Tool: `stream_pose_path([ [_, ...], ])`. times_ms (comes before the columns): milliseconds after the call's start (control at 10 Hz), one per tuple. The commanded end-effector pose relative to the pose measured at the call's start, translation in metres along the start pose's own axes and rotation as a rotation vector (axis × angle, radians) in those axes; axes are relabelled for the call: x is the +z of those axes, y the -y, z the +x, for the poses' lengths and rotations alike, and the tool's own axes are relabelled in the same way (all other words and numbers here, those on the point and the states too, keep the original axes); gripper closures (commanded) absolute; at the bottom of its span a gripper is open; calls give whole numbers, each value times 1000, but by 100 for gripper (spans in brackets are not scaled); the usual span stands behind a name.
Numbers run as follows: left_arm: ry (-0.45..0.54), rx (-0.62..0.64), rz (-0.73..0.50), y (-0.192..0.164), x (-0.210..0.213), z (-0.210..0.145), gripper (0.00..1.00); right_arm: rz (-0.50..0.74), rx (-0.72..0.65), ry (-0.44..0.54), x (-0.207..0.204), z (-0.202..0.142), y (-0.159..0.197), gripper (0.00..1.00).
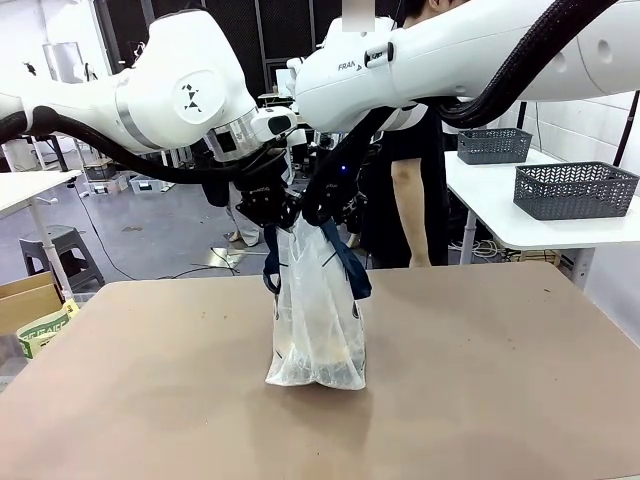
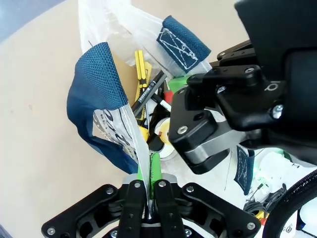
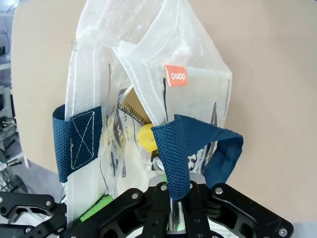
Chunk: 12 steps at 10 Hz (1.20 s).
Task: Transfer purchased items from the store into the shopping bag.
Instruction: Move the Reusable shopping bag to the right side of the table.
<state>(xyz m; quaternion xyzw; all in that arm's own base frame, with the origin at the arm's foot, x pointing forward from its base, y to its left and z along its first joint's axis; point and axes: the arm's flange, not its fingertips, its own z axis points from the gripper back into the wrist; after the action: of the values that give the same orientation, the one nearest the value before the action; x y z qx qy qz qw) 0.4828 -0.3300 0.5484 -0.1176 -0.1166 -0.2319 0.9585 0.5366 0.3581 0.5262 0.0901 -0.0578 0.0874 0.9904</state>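
With the bag (image 1: pixel 315 320) standing mid-table (image 1: pixel 500 380), items (image 2: pixel 141 84) inside, the left gripper (image 2: pixel 148 168) pinching its thin rim and the right gripper (image 3: pixel 174 191) clamping the rim too, uneven pulling could tear or tip it.

Bare table (image 1: pixel 500 380) around the shopping bag (image 1: pixel 318 320); left claw (image 2: pixel 150 173), right claw (image 3: pixel 174 196) close over its mouth.

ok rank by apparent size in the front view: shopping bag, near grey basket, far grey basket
shopping bag
near grey basket
far grey basket, set further back, so the baskets may truly match
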Motion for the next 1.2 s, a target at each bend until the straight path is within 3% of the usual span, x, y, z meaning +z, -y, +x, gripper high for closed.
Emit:
stream_pose_path([
  [0,27,-22,-35,0,6,1,97,22,31,16,-2,8,-4,100],
  [600,40,-36,-42,-5,0,6,97,37,26,32,-3,9,-6,100],
  [700,41,-38,-60,-5,1,6,90,38,26,34,-2,9,-6,100],
  [1100,35,-20,-168,-5,8,2,11,12,8,41,-2,9,-5,100],
])
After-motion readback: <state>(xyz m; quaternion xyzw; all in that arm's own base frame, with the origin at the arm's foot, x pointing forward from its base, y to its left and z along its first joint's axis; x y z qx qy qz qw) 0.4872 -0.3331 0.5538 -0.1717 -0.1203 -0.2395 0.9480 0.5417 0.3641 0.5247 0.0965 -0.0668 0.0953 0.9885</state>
